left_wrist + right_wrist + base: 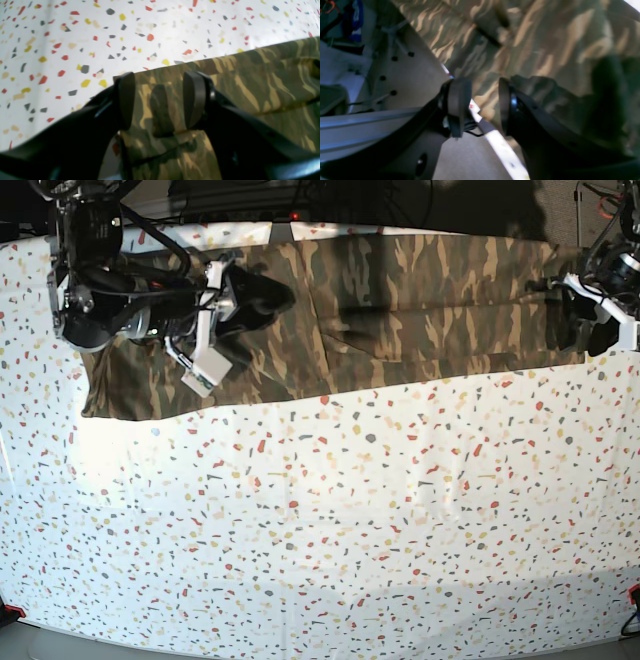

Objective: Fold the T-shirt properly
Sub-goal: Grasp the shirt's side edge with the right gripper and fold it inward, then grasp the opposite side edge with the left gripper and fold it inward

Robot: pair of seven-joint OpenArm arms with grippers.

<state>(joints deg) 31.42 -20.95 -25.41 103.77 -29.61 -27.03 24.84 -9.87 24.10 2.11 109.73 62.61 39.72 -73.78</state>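
1. Speckled white tabletop (330, 520) lies bare in front.
2. Camouflage T-shirt (400, 300) stretches along its far edge.
3. Left gripper (158, 100) gapes over one end; right gripper (485, 105) stands parted, holding nothing.

My base view is bright and sharp, with a glare patch on the table (110, 450) at left and bowed edges. My left wrist view is soft, washed out top right. My right wrist view is dim and smeared; the T-shirt (545, 50) blurs.
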